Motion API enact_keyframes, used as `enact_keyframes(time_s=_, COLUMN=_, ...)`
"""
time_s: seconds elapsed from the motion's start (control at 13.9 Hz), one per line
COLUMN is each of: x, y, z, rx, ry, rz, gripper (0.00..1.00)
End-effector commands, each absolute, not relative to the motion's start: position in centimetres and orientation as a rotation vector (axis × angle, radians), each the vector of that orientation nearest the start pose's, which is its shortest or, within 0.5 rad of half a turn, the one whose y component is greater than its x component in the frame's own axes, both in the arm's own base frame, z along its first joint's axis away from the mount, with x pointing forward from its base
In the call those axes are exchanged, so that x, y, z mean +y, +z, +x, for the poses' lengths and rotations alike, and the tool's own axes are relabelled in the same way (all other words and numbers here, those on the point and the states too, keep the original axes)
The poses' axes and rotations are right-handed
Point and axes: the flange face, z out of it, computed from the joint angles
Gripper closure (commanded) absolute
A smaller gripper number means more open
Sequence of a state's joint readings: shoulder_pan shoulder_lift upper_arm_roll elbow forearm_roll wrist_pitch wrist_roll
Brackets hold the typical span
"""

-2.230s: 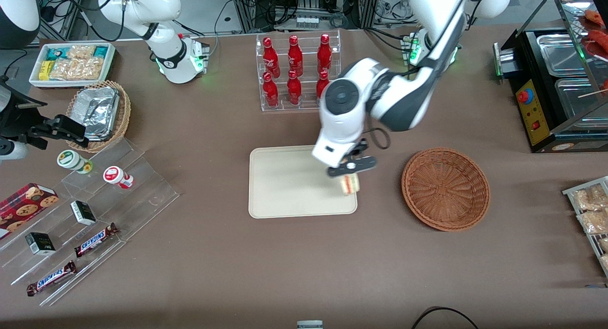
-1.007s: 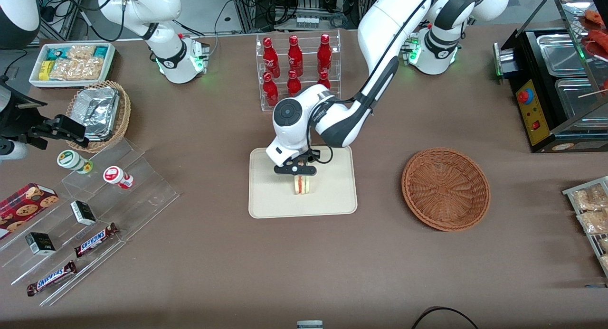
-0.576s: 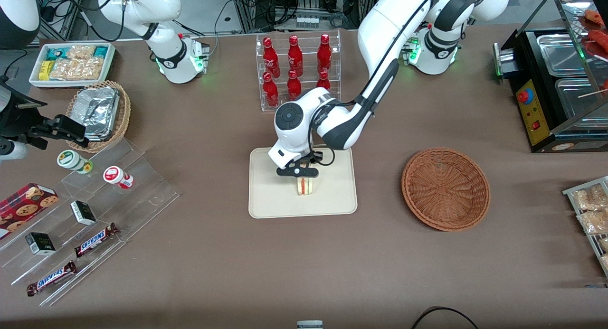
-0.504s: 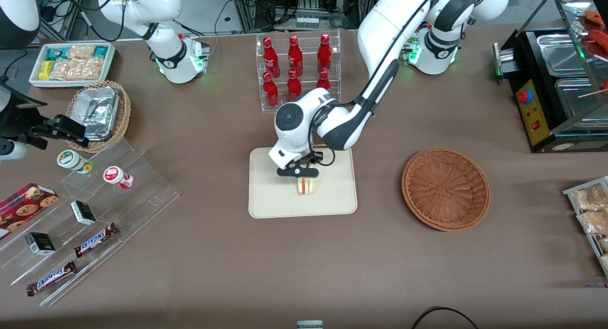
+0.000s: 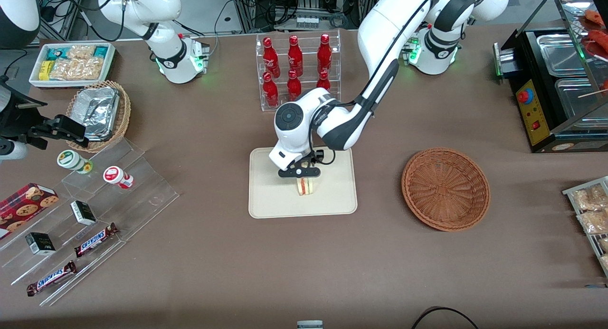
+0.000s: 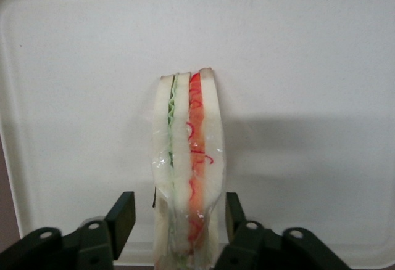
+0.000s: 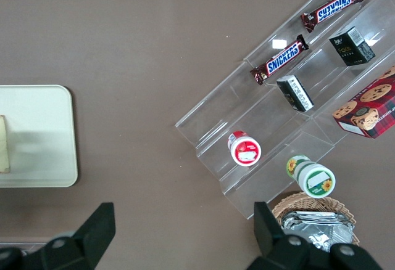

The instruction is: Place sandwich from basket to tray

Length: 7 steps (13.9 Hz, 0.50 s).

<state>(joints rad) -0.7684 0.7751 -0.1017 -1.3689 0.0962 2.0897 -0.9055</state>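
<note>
The sandwich (image 5: pixel 306 186) stands on its long edge near the middle of the cream tray (image 5: pixel 270 196), bread slices upright, with green and orange-red filling showing. My gripper (image 5: pixel 299 172) hangs right over it, open. In the left wrist view the sandwich (image 6: pixel 188 159) rises between the two black fingers (image 6: pixel 123 214), with a clear gap on one side and a thin one on the other, and the tray (image 6: pixel 296 66) fills the background. The round reddish-brown basket (image 5: pixel 445 189) sits beside the tray toward the working arm's end, with nothing in it. The right wrist view catches the tray's corner (image 7: pixel 37 134).
A clear rack of red bottles (image 5: pixel 294 72) stands farther from the front camera than the tray, close to my forearm. A black heated food case (image 5: pixel 560 82) is at the working arm's end. Acrylic steps with snacks (image 5: pixel 85 215) and a tan foil-tray basket (image 5: pixel 97 113) lie toward the parked arm's end.
My arm carried the sandwich from the tray's edge beside the basket to the tray's middle and came down low. Over the last half second it has hardly moved.
</note>
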Motion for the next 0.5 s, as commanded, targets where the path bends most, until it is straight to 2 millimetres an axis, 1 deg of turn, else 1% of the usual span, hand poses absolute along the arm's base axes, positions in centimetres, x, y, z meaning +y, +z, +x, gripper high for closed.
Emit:
enact_keyframes(time_s=0.0, x=-54.3, y=29.5, z=49.0, rx=-0.064, ry=-0.032, rz=-3.115, gripper=0.00)
enact_keyframes(time_s=0.07, x=-54.0, y=31.3, z=49.1, rx=-0.075, ry=-0.040, rz=-3.114, gripper=0.00)
enact_keyframes(time_s=0.14, x=-53.0, y=33.7, z=49.6, rx=-0.096, ry=-0.046, rz=-3.103, gripper=0.00)
enact_keyframes(time_s=0.22, x=-51.1, y=36.8, z=50.5, rx=-0.137, ry=-0.050, rz=-3.099, gripper=0.00)
enact_keyframes(time_s=0.36, x=-47.3, y=41.8, z=52.7, rx=-0.226, ry=-0.083, rz=-3.115, gripper=0.00)
enact_keyframes(time_s=0.43, x=-45.8, y=43.9, z=53.0, rx=-0.255, ry=-0.080, rz=-3.105, gripper=0.00)
